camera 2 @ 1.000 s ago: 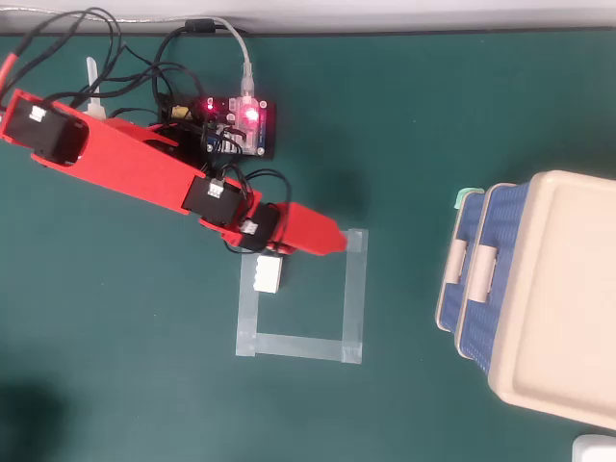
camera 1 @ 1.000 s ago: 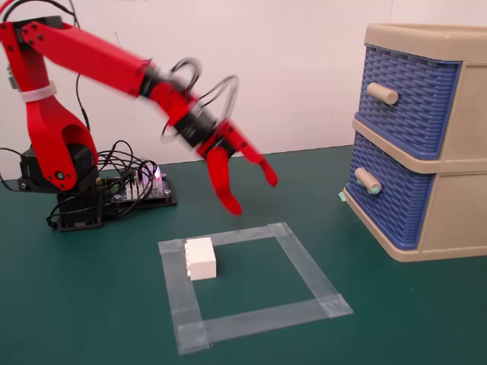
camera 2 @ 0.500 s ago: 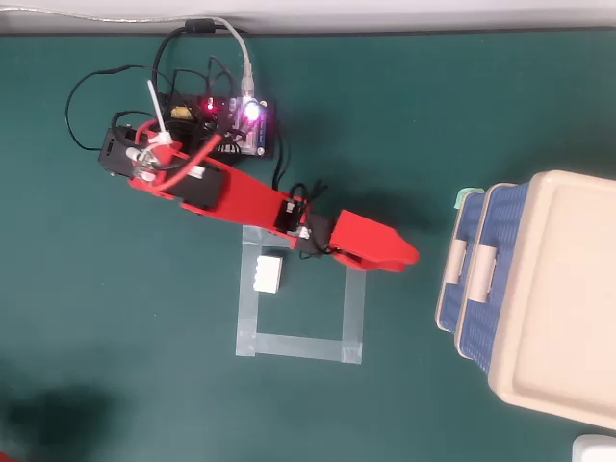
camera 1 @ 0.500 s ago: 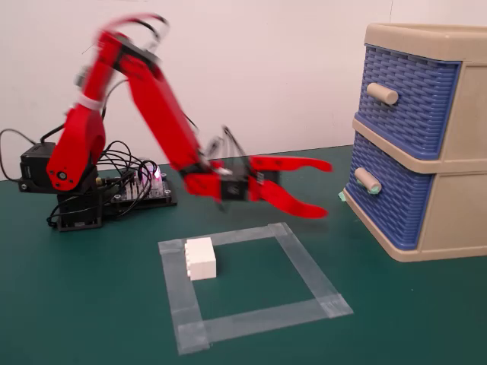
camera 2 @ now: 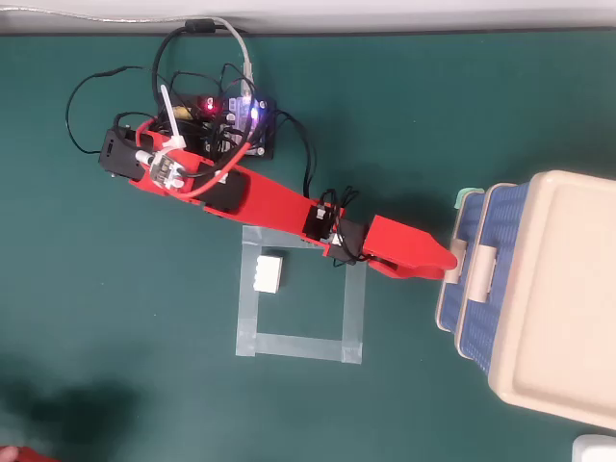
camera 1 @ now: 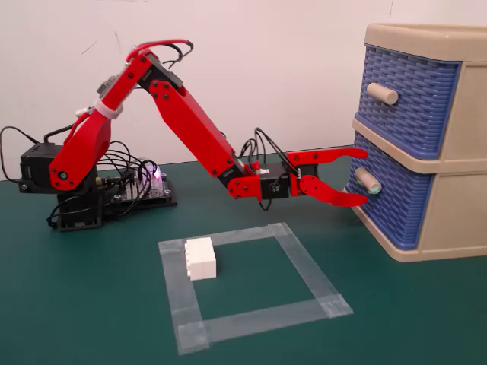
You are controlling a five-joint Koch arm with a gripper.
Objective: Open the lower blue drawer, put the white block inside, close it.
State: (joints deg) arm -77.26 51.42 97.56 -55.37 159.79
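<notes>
The lower blue drawer point(camera 1: 397, 199) sits shut in the beige cabinet point(camera 1: 456, 220) on the right. Its peg handle point(camera 1: 368, 181) has greenish-teal ends. My red gripper point(camera 1: 366, 178) is open, one finger above the handle and one below, and neither visibly presses on it. In the overhead view the gripper point(camera 2: 445, 265) reaches the cabinet's front edge. The white block point(camera 1: 201, 258) rests on the green mat inside the left side of a taped square, well to the left of the gripper. It also shows in the overhead view as the white block point(camera 2: 268, 273).
The upper blue drawer point(camera 1: 411, 99) with a plain beige handle is shut. A grey tape square point(camera 1: 304, 262) marks the mat. The arm's base and a lit controller board point(camera 1: 141, 182) with loose cables stand at the left rear.
The arm has swung right and stretched out low over the mat. The gripper went from above the taped square to the lower drawer's handle. The white block has not moved.
</notes>
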